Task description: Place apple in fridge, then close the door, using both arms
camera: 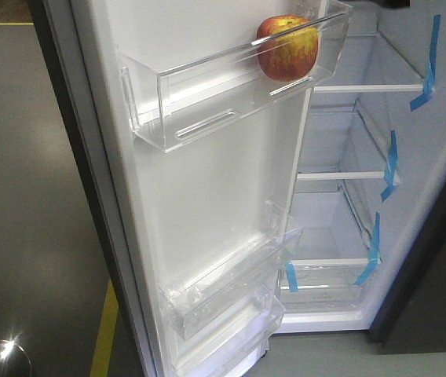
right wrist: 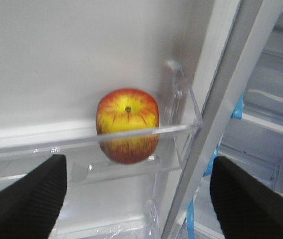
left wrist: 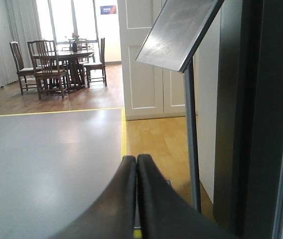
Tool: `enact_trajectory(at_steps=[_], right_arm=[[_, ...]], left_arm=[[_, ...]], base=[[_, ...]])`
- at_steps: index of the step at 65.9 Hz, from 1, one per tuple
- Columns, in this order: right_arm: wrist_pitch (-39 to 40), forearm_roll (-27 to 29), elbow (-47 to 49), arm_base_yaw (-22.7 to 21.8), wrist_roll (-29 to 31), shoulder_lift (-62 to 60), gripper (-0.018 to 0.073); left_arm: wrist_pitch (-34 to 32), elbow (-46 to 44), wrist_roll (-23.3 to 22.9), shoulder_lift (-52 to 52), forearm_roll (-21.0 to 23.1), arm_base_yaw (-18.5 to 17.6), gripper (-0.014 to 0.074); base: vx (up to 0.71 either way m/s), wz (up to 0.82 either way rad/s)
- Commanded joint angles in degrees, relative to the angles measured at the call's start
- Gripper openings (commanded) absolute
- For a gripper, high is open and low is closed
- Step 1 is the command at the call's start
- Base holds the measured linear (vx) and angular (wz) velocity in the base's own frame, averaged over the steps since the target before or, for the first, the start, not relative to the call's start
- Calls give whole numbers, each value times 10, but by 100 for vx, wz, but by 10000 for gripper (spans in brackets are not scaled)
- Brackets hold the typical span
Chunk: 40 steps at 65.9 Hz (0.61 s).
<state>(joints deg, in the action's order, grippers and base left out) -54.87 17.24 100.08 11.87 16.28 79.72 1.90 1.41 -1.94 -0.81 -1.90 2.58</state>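
The apple (camera: 287,47), red with yellow patches, sits in the top clear bin (camera: 207,118) on the white inner face of the open door (camera: 207,212). It lies at the bin's right end, near the corner closest to the fridge (camera: 443,236) compartment. The right claw (right wrist: 137,164) faces it from just outside the bin's front rim, its black fingers (right wrist: 32,199) spread wide and holding nothing. The left claw (left wrist: 136,162) is pressed closed and empty, pointing across a grey floor (left wrist: 47,159). White shelves (camera: 341,175) and blue tape strips (camera: 392,161) line the fridge interior.
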Motion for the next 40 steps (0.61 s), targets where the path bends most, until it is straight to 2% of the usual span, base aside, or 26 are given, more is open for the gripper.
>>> enact_trajectory(at_steps=[1,14,40], right_arm=[[88,-1,-73,-1,-2,-63,558],[151,-2,-229,-1,-2,-160,558],[152,-2,-449,-1,-2,-352,558]], left_arm=[[-40,14,-4,-1,1,2,-6],[-40,14,-4,-1,1,2,-6],[-40,14,-4,-1,1,2,-6]], base=[[0,0],[0,0],[0,0]])
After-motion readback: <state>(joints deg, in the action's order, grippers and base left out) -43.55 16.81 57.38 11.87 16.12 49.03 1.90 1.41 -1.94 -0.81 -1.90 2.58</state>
